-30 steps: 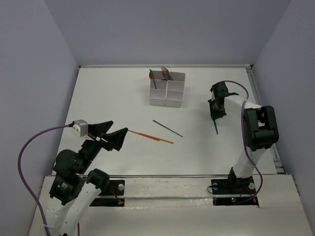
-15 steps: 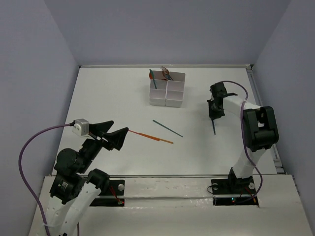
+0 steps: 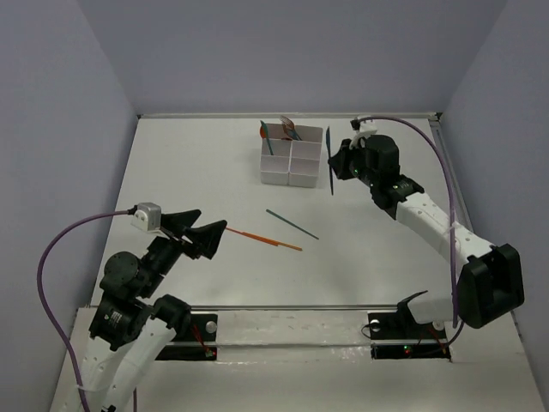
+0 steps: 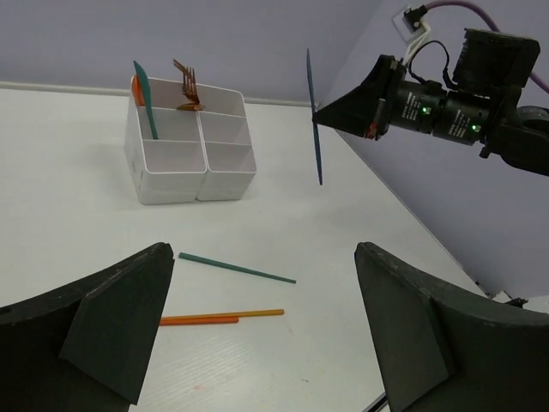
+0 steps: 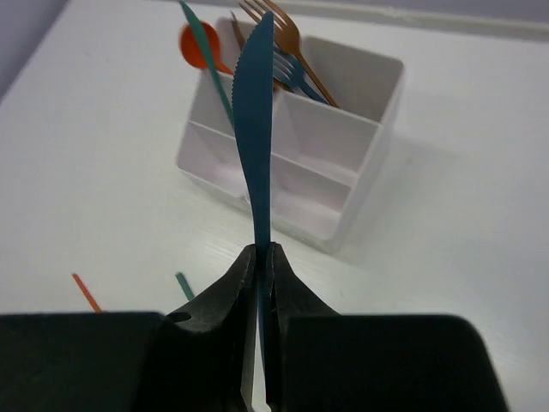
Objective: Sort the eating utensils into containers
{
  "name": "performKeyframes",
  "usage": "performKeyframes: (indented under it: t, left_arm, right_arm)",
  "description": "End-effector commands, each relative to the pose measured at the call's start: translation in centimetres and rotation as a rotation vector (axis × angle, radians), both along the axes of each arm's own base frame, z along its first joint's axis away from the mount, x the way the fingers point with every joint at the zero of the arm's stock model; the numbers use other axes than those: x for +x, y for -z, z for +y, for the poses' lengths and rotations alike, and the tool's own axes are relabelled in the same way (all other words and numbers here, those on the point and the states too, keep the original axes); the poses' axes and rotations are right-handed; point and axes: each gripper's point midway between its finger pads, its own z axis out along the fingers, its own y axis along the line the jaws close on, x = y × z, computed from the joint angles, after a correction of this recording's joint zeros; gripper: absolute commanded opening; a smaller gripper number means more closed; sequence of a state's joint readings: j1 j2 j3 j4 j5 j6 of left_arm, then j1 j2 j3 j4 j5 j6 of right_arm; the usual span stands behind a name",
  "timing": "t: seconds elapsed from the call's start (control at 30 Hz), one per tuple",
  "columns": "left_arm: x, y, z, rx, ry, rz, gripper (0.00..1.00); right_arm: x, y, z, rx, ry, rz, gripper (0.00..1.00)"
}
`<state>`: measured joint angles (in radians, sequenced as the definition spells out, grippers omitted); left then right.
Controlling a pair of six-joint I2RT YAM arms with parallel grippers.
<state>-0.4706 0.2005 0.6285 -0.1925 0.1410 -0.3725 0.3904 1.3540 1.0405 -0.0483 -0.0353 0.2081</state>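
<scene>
Right tool (image 5: 259, 254) pinches teal knife (image 5: 255, 129) upright (beside white box (image 5: 326, 129)).

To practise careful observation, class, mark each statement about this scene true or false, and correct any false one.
1. The right tool is shut on a teal knife. True.
2. The left tool holds an orange stick. False: it is open and empty; the orange sticks lie on the table.
3. A teal stick lies on the table. True.
4. Every compartment of the white box holds a utensil. False: the two compartments nearer the arms look empty.
</scene>
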Motion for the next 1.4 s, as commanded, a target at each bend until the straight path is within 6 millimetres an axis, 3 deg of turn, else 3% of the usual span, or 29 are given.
performKeyframes:
  t: [0.0, 0.07, 0.13, 0.17, 0.2, 0.23, 0.27, 0.3, 0.37, 0.4, 0.43, 0.5, 0.53, 0.6, 0.67, 0.7, 0.9, 1.23, 1.37]
  left_arm:
    - [0.7, -0.5, 0.1, 0.004, -0.019, -0.014, 0.99]
    - [1.1, -0.4, 0.5, 0.006, -0.048, -0.008, 0.99]
    - [1.4, -0.3, 0.8, 0.008, -0.068, -0.004, 0.99]
    - [1.6, -0.3, 1.1, 0.008, -0.085, -0.004, 0.99]
    - [1.8, -0.3, 1.3, 0.008, -0.096, -0.002, 0.99]
    - [1.8, -0.3, 1.4, 0.010, -0.097, -0.005, 0.99]
    - [2.2, -0.2, 1.7, 0.013, -0.117, 0.000, 0.99]
    - [2.3, -0.2, 1.7, 0.015, -0.113, -0.004, 0.99]
    - [2.6, -0.1, 1.9, 0.019, -0.124, -0.003, 0.99]
    - [2.9, 0.0, 2.3, 0.026, -0.143, 0.003, 0.99]
    - [3.0, 0.0, 2.3, 0.027, -0.138, 0.002, 0.99]
    - [3.3, 0.3, 2.4, 0.035, -0.146, 0.014, 0.99]
    - [3.4, 0.4, 2.5, 0.037, -0.152, 0.020, 0.99]
    - [3.7, 0.5, 2.8, 0.039, -0.170, 0.024, 0.99]
    - [3.8, 0.6, 2.8, 0.041, -0.167, 0.027, 0.99]
    - [3.9, 0.7, 2.7, 0.042, -0.167, 0.034, 0.99]
    - [4.3, 1.0, 3.0, 0.048, -0.184, 0.045, 0.99]
    - [4.3, 1.0, 2.9, 0.047, -0.175, 0.044, 0.99]
    - [4.2, 1.0, 2.9, 0.048, -0.173, 0.040, 0.99]
  right_arm:
    - [2.4, -8.7, 6.5, 0.182, -0.124, -0.327, 0.07]
    - [3.4, -11.9, 8.4, 0.190, -0.147, -0.454, 0.07]
    - [4.6, -11.5, 10.9, 0.150, -0.172, -0.515, 0.07]
    - [5.0, -12.8, 11.9, 0.149, -0.185, -0.562, 0.07]
    - [5.6, -12.0, 13.4, 0.110, -0.198, -0.595, 0.07]
    - [6.4, -11.9, 13.7, 0.102, -0.189, -0.611, 0.07]
    - [6.9, -13.2, 14.6, 0.097, -0.200, -0.651, 0.07]
    - [8.2, -11.4, 15.5, 0.065, -0.206, -0.637, 0.07]
    - [9.6, -11.0, 16.2, 0.051, -0.199, -0.652, 0.07]
    - [10.4, -12.2, 16.6, 0.047, -0.195, -0.688, 0.07]
    - [11.2, -10.5, 17.7, 0.033, -0.204, -0.678, 0.07]
    - [12.6, -11.4, 18.0, 0.029, -0.168, -0.714, 0.07]
    - [13.5, -9.5, 18.5, 0.008, -0.167, -0.693, 0.07]
    - [14.5, -9.6, 18.6, -0.004, -0.142, -0.720, 0.07]
    - [15.2, -8.7, 18.7, -0.029, -0.133, -0.725, 0.07]
    - [15.8, -7.3, 19.0, -0.049, -0.132, -0.710, 0.07]
    - [17.0, -5.3, 19.6, -0.082, -0.129, -0.714, 0.07]
    - [16.9, -1.7, 18.4, -0.106, -0.086, -0.681, 0.08]
    - [16.2, -2.5, 18.1, -0.083, -0.088, -0.684, 0.24]
